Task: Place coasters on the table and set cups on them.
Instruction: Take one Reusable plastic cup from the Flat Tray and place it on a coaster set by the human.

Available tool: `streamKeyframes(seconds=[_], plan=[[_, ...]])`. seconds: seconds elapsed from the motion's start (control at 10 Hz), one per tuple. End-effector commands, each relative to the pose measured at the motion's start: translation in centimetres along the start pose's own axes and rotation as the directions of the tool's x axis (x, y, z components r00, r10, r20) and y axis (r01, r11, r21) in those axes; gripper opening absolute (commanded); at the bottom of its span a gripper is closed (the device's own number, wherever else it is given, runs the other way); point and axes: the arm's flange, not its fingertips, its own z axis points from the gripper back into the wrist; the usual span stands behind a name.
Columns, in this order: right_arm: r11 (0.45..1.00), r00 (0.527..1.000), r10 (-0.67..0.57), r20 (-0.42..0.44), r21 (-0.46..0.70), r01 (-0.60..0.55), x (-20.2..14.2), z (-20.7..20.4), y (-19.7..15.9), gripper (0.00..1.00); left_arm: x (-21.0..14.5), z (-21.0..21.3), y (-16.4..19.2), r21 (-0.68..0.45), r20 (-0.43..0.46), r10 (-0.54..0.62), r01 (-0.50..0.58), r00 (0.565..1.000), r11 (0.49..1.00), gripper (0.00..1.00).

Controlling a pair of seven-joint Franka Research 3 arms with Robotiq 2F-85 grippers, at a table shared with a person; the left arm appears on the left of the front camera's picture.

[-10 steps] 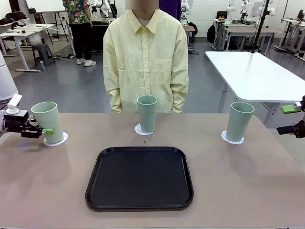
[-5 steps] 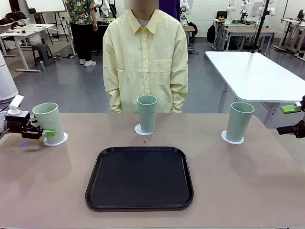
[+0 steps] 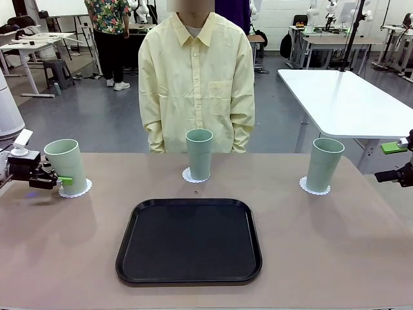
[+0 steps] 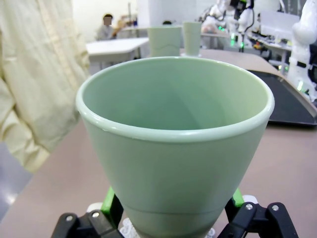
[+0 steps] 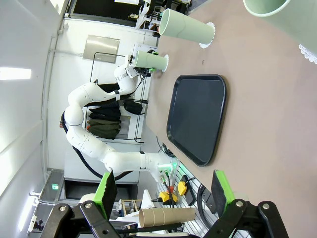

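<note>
Three mint-green cups stand on white lace-edged coasters on the tan table (image 3: 322, 245). The left cup (image 3: 66, 166) rests on its coaster (image 3: 80, 191), the middle cup (image 3: 199, 152) on the coaster (image 3: 187, 175) before the person, and the right cup (image 3: 324, 163) on its coaster (image 3: 304, 187). My left gripper (image 3: 60, 179) is open, its green pads on either side of the left cup's (image 4: 173, 148) base. My right gripper (image 3: 390, 161) hangs open and empty at the table's right edge, a little right of the right cup; its fingers (image 5: 106, 191) stand wide apart.
A black tray (image 3: 189, 240) lies empty in the middle near the front edge. A person in a yellow shirt (image 3: 197, 84) stands at the far side, hands down. A white table (image 3: 348, 97) stands behind on the right.
My left gripper has opened and let go of the left cup, which still stands on its coaster. The right arm has not moved.
</note>
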Motion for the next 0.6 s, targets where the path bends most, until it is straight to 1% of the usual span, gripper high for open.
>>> streamKeyframes(seconds=[0.0,0.5], plan=[[1.0,1.0,0.008,0.004,0.012,-0.009,-0.15,-0.03,0.18,1.0,0.12,-0.11,0.49,-0.005,-0.015,0.014,-0.014,1.0,1.0,1.0],[1.0,1.0,0.008,0.004,0.012,-0.009,-0.15,-0.03,0.18,1.0,0.12,0.02,0.49,-0.01,-0.018,0.025,-0.025,1.0,1.0,1.0]])
